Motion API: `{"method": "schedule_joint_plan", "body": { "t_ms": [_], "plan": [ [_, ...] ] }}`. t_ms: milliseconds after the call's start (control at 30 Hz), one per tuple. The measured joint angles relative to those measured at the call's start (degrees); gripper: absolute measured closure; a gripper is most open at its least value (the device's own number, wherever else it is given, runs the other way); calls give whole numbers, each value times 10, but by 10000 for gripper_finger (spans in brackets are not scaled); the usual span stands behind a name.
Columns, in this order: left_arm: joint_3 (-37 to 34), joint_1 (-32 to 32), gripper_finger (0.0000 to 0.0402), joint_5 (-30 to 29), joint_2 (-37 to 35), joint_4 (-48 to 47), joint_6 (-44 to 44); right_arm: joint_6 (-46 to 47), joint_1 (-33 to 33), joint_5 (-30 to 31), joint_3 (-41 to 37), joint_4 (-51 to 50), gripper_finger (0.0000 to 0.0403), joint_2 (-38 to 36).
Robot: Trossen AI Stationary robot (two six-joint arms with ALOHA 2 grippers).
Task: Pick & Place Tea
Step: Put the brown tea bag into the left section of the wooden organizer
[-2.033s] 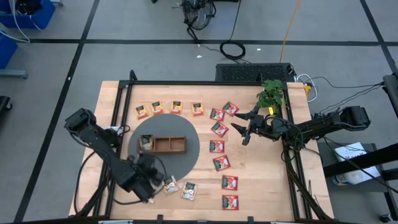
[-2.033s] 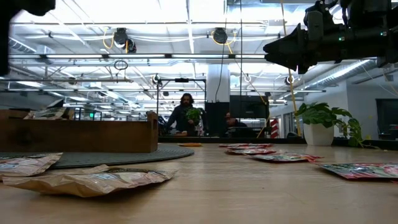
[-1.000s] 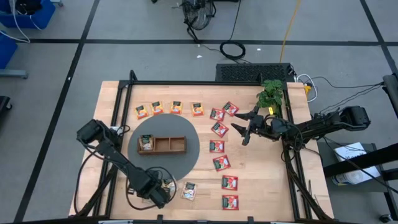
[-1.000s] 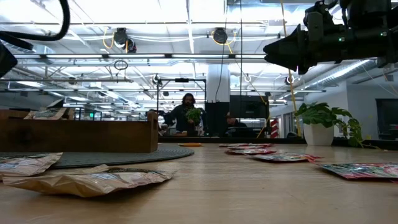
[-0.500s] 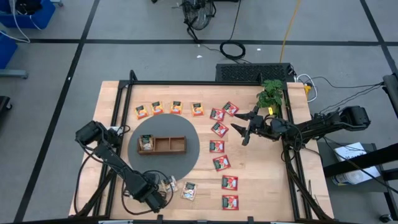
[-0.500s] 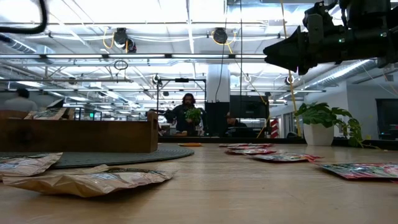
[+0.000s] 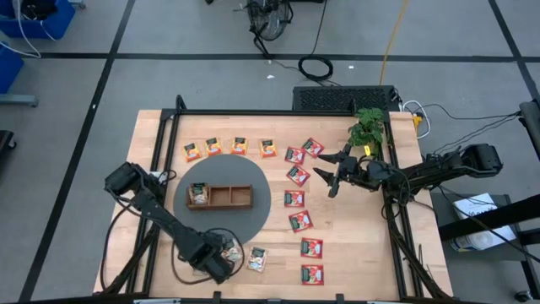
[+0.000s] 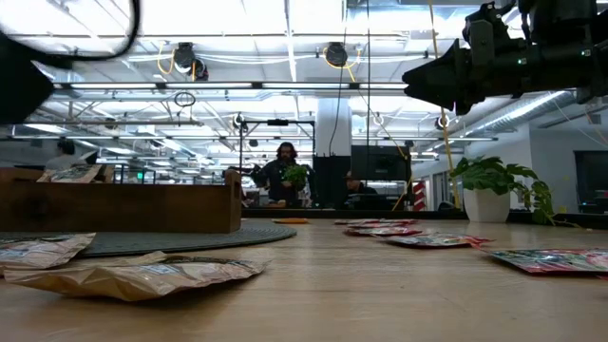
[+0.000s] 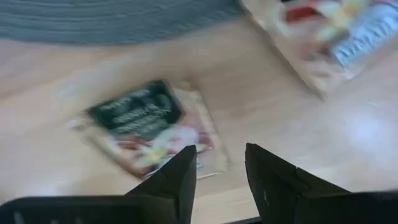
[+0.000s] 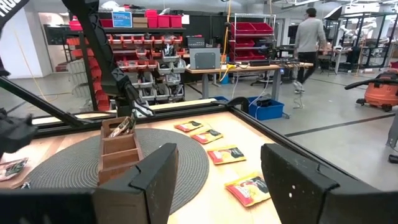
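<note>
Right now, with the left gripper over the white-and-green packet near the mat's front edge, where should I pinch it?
The white-and-green packet lies flat on the table. Bring the left gripper straight down with open fingers straddling its nearest edge, probably.

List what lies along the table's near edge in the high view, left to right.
Left gripper → white-and-green packet → second white-and-green packet → red packet.
</note>
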Motion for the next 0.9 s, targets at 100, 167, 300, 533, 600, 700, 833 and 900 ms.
{"method": "schedule_joint_plan", "body": {
  "t_ms": [100, 167, 300, 533, 600, 700, 833, 900],
  "plan": [
    [0, 20, 246, 20, 0, 0, 9, -3, 0, 0, 0, 0, 190, 0],
    [0, 25, 221, 18, 0, 5, 17, -4, 0, 0, 0, 0, 190, 0],
    [0, 30, 153, 25, 0, -3, 16, -4, 0, -1, 0, -4, 190, 0],
    [0, -1, 64, 77, 0, -15, -85, -4, 0, -1, 0, -20, 190, 0],
    [0, -14, 55, 80, 0, -14, -121, -4, 0, -1, 0, -22, 190, 0],
    [0, -36, 54, 62, 0, -14, -181, -4, 0, -1, 0, -23, 190, 0],
    [0, -59, 61, 8, 0, -11, -246, -4, 0, -1, 0, -22, 190, 0],
    [0, -64, 65, -3, 0, -13, -261, -4, 0, -1, 0, -22, 190, 0]
  ]
}}
